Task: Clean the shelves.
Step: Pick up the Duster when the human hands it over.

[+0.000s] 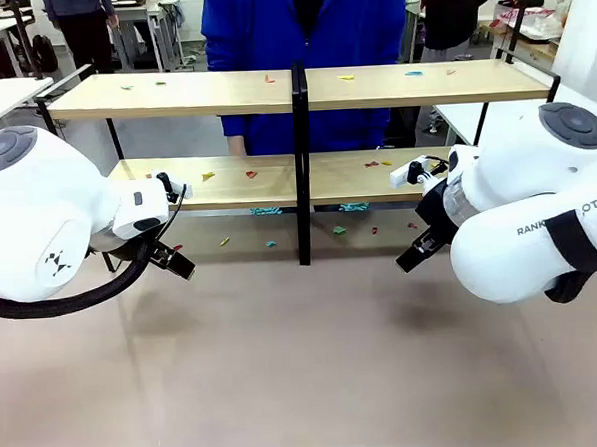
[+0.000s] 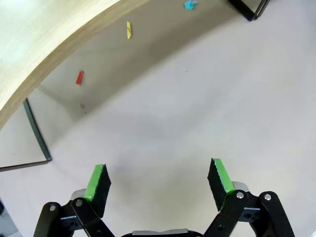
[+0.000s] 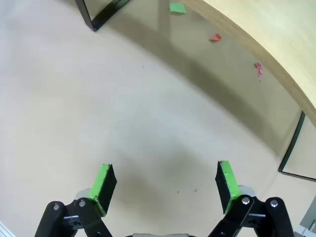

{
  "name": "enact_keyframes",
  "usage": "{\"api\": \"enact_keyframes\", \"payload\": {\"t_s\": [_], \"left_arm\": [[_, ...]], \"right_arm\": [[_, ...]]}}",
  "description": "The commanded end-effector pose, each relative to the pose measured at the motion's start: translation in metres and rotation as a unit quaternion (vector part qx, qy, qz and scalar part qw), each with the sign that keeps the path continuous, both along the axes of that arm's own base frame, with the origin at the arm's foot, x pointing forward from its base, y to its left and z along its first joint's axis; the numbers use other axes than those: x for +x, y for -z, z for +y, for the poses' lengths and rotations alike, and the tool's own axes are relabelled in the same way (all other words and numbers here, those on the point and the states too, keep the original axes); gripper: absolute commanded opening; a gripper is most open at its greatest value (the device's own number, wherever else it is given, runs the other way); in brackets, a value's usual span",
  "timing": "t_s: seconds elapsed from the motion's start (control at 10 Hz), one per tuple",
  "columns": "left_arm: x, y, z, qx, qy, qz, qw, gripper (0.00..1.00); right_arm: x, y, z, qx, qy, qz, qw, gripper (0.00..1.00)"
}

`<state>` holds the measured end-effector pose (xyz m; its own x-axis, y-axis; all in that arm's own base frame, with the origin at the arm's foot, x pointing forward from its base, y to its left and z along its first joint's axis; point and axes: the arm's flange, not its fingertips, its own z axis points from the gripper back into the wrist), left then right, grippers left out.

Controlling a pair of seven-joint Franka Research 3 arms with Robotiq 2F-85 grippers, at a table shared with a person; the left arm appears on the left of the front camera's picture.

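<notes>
the left arm (image 1: 38, 222) is reaching in from the left and the right arm (image 1: 538, 216) from the right, both wrists tilting down and inward. the left gripper (image 2: 159, 174) is hovering with jaws spread wide, holding nothing — the right gripper (image 3: 164, 177) is mirroring it, just as wide.

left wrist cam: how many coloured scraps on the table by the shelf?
3: a blue scrap at the top edge, a yellow scrap left of it, a red scrap lower left. The shelves may hide more.
</notes>
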<state>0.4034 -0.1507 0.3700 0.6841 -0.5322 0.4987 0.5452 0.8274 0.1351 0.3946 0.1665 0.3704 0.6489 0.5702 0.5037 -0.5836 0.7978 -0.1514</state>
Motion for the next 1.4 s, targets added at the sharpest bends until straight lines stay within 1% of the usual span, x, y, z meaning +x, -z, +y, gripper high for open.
{"api": "enact_keyframes", "payload": {"t_s": [0.0, 1.3], "left_arm": [[0.0, -0.0001, 0.0, 0.0, 0.0, 0.0, 1.0, 1.0], [0.0, -0.0001, 0.0, 0.0, 0.0, 0.0, 1.0, 1.0]], "right_arm": [[0.0, 0.0, 0.0, 0.0, 0.0, 0.0, 1.0, 1.0], [0.0, 0.0, 0.0, 0.0, 0.0, 0.0, 1.0, 1.0]]}}
